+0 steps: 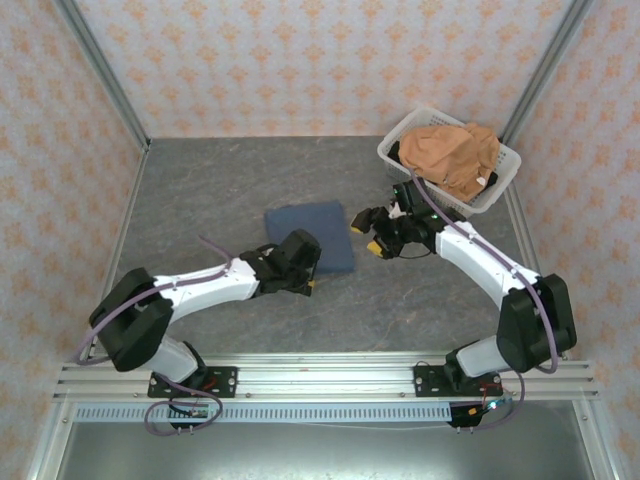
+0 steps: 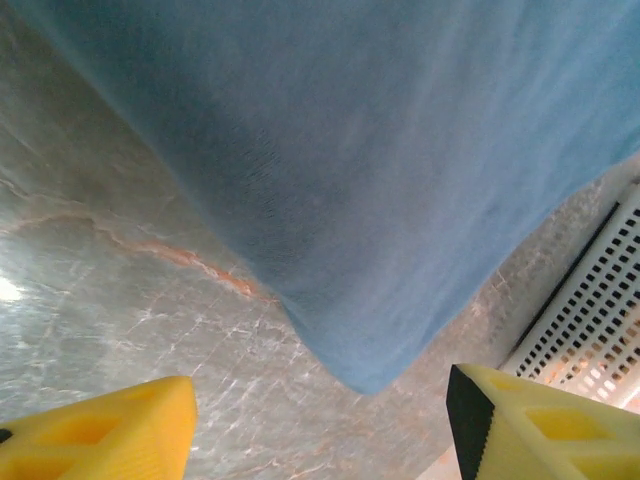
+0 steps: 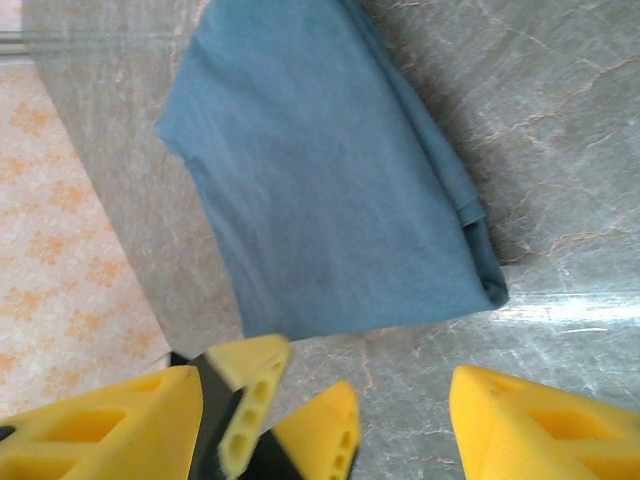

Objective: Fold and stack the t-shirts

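Folded slate-blue cloth t-shirt (image 1: 312, 235) lies mid-table; crumpled orange-tan cloth t-shirt (image 1: 450, 155) sits in white plastic lattice basket (image 1: 503, 180). Fingers apart & empty: left gripper (image 2: 320, 425), right gripper (image 1: 362, 233), beside blue one. Prob. next: pinch blue shirt's edge w/ left gripper.

Top ext: fixed, high & behind arm bases; tilted down/fwd; far, wide. Takes in whole table (image 1: 200, 190), wallpapered wall (image 1: 330, 60), both arms.
L wrist: on left arm, v. close to tabletop; looks past left gripper (image 2: 320, 400) at one corner of blue shirt (image 2: 380, 180); basket (image 2: 590, 320) at rt edge.
R wrist: on right arm, a bit further off; looks down past right gripper (image 3: 325, 390) over most of folded blue shirt (image 3: 320, 180), wallpapered wall (image 3: 60, 250) at lt edge.
Shared: all 3 see blue shirt + grey table. Top & L wrist: basket (image 1: 490, 190). Top & R wrist: wallpapered wall.
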`<state>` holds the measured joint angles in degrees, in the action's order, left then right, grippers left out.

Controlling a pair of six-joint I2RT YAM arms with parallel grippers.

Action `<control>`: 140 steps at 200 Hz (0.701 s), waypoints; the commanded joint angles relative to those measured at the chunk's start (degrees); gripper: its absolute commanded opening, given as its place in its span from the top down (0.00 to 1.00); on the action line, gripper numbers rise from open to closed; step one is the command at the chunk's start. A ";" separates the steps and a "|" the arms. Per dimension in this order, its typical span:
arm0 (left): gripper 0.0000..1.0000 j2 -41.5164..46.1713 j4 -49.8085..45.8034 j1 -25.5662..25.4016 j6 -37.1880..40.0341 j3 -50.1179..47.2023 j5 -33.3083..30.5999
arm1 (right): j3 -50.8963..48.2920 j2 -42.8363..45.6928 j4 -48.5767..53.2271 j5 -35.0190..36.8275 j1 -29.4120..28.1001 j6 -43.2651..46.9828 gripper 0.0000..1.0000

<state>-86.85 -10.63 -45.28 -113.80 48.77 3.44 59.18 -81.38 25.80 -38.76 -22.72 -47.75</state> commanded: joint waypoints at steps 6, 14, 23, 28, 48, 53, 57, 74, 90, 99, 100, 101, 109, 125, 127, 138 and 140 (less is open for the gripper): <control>0.33 -3.98 2.45 -1.26 -8.86 1.94 -5.37 | -0.29 2.80 -0.97 -1.68 1.03 1.32 0.34; 0.34 -4.49 1.97 -1.38 -9.62 2.19 -6.44 | -0.29 2.96 -0.72 -1.94 1.33 1.49 0.34; 0.34 -5.10 2.69 -1.39 -10.22 1.98 -8.25 | -0.25 3.09 -0.34 -2.15 1.62 1.84 0.34; 0.35 -5.52 3.08 -1.34 -10.72 1.94 -9.16 | -0.35 3.20 -0.16 -2.26 1.67 2.02 0.34; 0.39 -8.20 6.10 -1.02 -11.44 2.25 -12.12 | -0.77 3.51 0.13 -2.70 1.88 2.37 0.34; 0.42 -9.12 6.73 -0.84 -11.45 2.51 -11.91 | -0.90 3.60 0.13 -2.77 1.87 2.32 0.34; 0.45 -9.98 7.44 -0.72 -11.57 2.44 -11.60 | -1.11 3.54 0.13 -2.84 1.89 2.31 0.34; 0.61 -12.88 10.34 -0.56 -13.65 1.62 -11.59 | -1.67 3.69 0.06 -2.98 1.88 2.13 0.34; 0.74 -13.95 12.47 0.11 -14.78 0.60 -14.15 | -1.94 3.73 0.13 -2.84 1.85 2.00 0.34; 0.78 -14.13 12.69 1.24 -14.57 0.45 -14.79 | -2.00 3.68 0.13 -2.68 1.91 1.96 0.34; 0.79 -14.13 12.76 1.42 -14.46 0.45 -14.83 | -2.02 3.69 0.13 -2.70 1.90 1.91 0.34; 0.79 -14.18 12.80 1.64 -14.31 0.45 -14.89 | -1.99 3.69 0.13 -2.71 1.90 1.89 0.34; 0.81 -14.31 13.00 3.46 -13.03 0.53 -14.67 | -2.03 3.69 0.05 -2.58 1.94 1.74 0.34; 0.85 -14.10 13.19 7.92 -9.30 0.58 -13.86 | -1.74 3.51 0.10 -2.53 1.91 1.69 0.34; 0.85 -14.02 13.18 8.69 -8.76 0.61 -13.52 | -1.67 3.51 0.12 -2.54 1.89 1.69 0.34; 0.86 -13.72 13.23 12.58 -4.91 0.66 -12.28 | -1.34 3.43 0.13 -2.31 1.97 1.76 0.34; 0.86 -13.66 13.13 13.37 -4.10 0.70 -11.87 | -1.20 3.36 0.17 -2.24 1.96 1.78 0.34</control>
<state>-100.66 2.33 -39.46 -116.05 50.04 -6.42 57.56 -78.89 25.89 -41.04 -21.06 -46.46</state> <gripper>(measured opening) 0.150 0.662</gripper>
